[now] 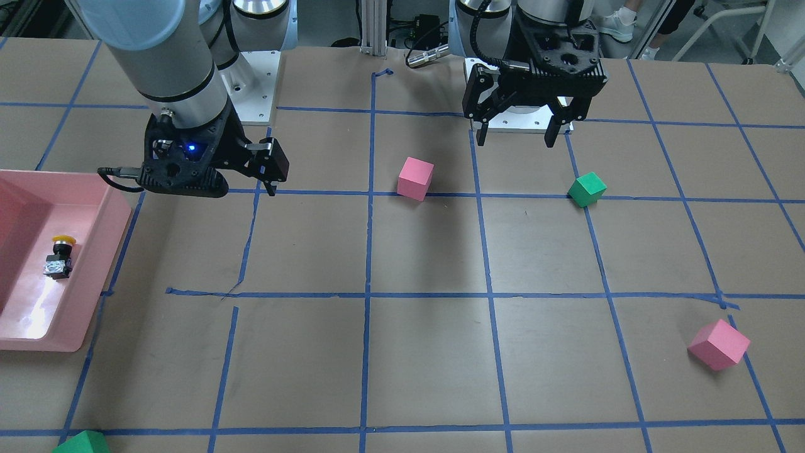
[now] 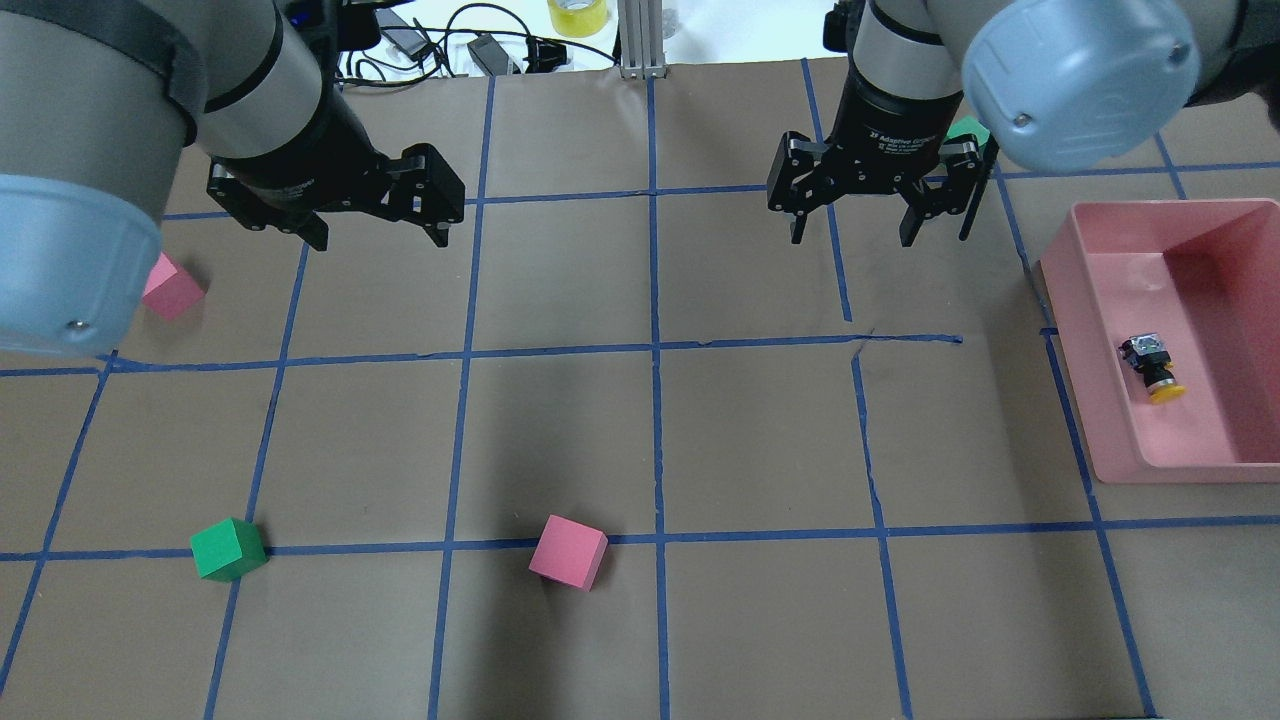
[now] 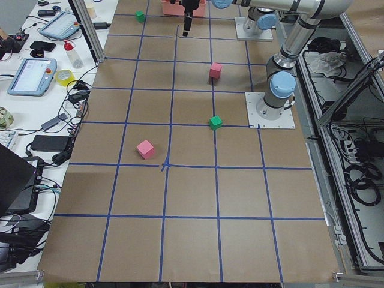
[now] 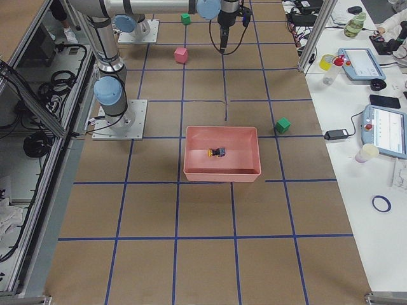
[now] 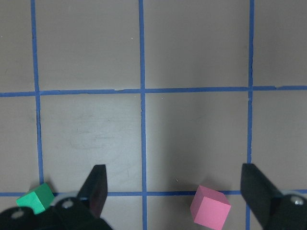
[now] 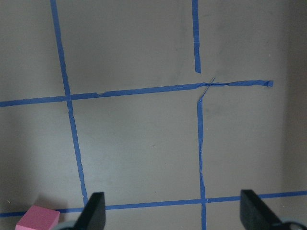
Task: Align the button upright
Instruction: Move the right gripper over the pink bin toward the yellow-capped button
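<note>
The table (image 1: 427, 365) was covered in brown paper marked into squares by blue tape (image 1: 368, 251), some strips torn or crooked; a pink tray (image 2: 1095, 380) sat at the robot's right end. The button (image 2: 1152, 365) lay on its side on the tray floor, yellow cap toward the robot's side, touching no wall. The right gripper (image 2: 852, 240) hung above bare paper, well apart from the tray, its fingers spread wide and holding nothing; the left gripper (image 1: 516, 139) hovered likewise, fingers wide apart and empty. Foam cubes lay scattered: a pink cube (image 2: 568, 552) on a tape line, a green cube (image 2: 228, 549) further left, a second pink cube (image 2: 172, 288) near the left arm. Beyond the far edge ran a white bench with tablets (image 4: 386, 130), cables and a yellow tape roll (image 2: 580, 15).
</note>
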Tool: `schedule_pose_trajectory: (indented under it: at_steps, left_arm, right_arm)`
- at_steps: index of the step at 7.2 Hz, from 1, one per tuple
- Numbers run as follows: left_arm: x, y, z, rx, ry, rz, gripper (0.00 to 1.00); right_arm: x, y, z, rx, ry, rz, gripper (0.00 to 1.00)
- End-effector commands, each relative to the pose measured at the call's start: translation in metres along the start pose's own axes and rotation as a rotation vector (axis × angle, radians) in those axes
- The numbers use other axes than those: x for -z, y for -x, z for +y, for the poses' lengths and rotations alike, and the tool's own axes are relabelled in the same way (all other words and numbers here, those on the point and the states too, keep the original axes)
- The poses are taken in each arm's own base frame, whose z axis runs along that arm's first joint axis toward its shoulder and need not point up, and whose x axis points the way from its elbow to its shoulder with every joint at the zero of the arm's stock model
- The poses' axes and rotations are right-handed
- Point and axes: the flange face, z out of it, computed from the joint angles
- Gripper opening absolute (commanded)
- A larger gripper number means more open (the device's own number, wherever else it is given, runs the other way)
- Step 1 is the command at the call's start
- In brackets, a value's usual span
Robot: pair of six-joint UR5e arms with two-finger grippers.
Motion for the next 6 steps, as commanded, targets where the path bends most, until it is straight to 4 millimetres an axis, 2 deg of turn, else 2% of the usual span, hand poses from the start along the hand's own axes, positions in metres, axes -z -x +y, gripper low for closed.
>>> schedule_pose_trajectory:
  at_steps: [1,2,3,4,5,6]
  left_arm:
    - [0.000,0.000,0.000,0.000,0.001,0.000,1.00]
    - [0.000,0.000,0.000,0.000,0.001,0.000,1.00]
    - [0.001,0.000,0.001,0.000,0.000,0.000,1.00]
    - [0.000,0.000,0.000,0.000,0.001,0.000,1.00]
    - [0.000,0.000,0.000,0.000,0.001,0.000,1.00]
    - [0.000,0.000,0.000,0.000,0.001,0.000,1.00]
  right_arm:
    - [0.004,-0.016,-0.007,-0.036,-0.025,-0.014,1.00]
    - [0.008,-0.021,-0.011,-0.027,-0.048,-0.001,1.00]
    - [0.018,-0.046,-0.025,-0.008,-0.103,0.000,1.00]
    - [0.020,-0.099,-0.041,0.005,-0.112,0.022,1.00]
    - [0.022,-0.168,-0.055,0.116,-0.120,0.052,1.00]
    - [0.019,-0.256,-0.057,0.205,-0.098,0.061,0.99]
